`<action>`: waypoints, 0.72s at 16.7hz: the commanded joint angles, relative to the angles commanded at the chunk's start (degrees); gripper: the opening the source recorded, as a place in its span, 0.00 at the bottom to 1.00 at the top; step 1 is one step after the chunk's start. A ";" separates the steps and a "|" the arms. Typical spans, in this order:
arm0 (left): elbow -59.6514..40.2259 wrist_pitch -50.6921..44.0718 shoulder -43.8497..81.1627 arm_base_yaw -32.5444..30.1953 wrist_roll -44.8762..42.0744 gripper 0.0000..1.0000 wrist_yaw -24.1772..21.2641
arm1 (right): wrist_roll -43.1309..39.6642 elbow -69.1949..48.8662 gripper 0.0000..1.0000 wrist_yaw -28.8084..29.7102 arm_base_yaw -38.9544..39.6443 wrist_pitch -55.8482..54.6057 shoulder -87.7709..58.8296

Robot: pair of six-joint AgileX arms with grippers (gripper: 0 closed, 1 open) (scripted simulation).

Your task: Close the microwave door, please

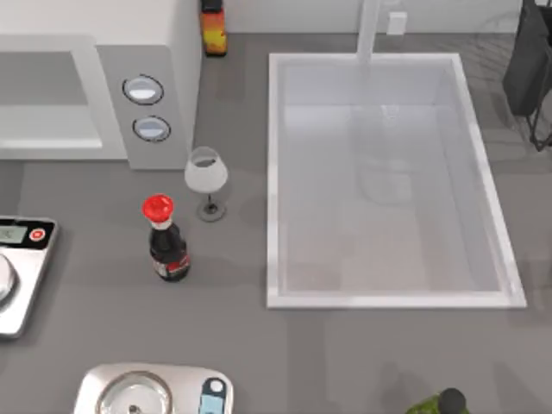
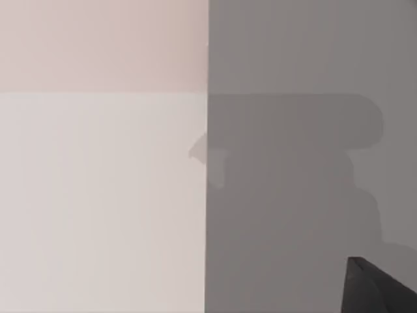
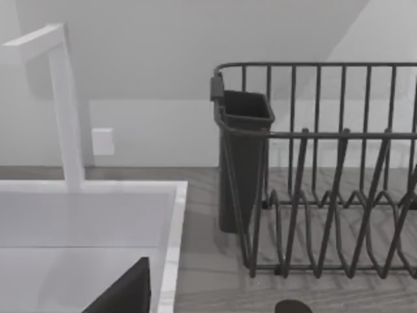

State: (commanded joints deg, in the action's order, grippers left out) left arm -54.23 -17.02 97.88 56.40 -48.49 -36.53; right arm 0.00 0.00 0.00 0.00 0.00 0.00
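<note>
Microwave door (image 1: 47,103) at the far left corner of the counter (image 1: 233,345), white frame beside the dial strip (image 1: 147,108). Wine glass (image 1: 206,177) and red-capped bottle (image 1: 166,241) just in front. Pincer state: cannot tell for either arm.

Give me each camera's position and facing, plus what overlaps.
Top view: above the table, looking down on the white microwave, its white-framed door, the stemmed clear wine glass and the white rectangular sink.
Left wrist view: on the left arm, close to a pale flat panel beside grey surface; a dark gripper corner shows.
Right wrist view: on the right arm, facing the dark wire dish rack; a dark gripper part shows.
Shared: top and right wrist views both show sink, white faucet and rack.
</note>
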 joint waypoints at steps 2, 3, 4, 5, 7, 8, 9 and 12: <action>5.53 2.16 -4.61 -2.70 2.86 0.00 1.43 | 0.00 0.00 1.00 0.00 0.00 0.00 0.00; 8.67 3.32 -7.08 -4.13 4.38 0.00 2.18 | 0.00 0.00 1.00 0.00 0.00 0.00 0.00; 11.41 4.44 -9.45 -5.49 5.84 0.00 2.90 | 0.00 0.00 1.00 0.00 0.00 0.00 0.00; 13.56 5.46 -11.50 -6.71 7.14 0.00 3.54 | 0.00 0.00 1.00 0.00 0.00 0.00 0.00; 16.04 6.81 -13.90 -8.34 8.89 0.00 4.39 | 0.00 0.00 1.00 0.00 0.00 0.00 0.00; 16.35 7.01 -14.20 -8.58 9.14 0.00 4.51 | 0.00 0.00 1.00 0.00 0.00 0.00 0.00; 16.35 7.01 -14.20 -8.58 9.14 0.00 4.51 | 0.00 0.00 1.00 0.00 0.00 0.00 0.00; 16.52 6.88 -14.14 -8.44 9.28 0.00 4.42 | 0.00 0.00 1.00 0.00 0.00 0.00 0.00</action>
State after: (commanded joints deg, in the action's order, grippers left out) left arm -37.71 -10.14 83.74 47.96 -39.21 -32.12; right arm 0.00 0.00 0.00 0.00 0.00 0.00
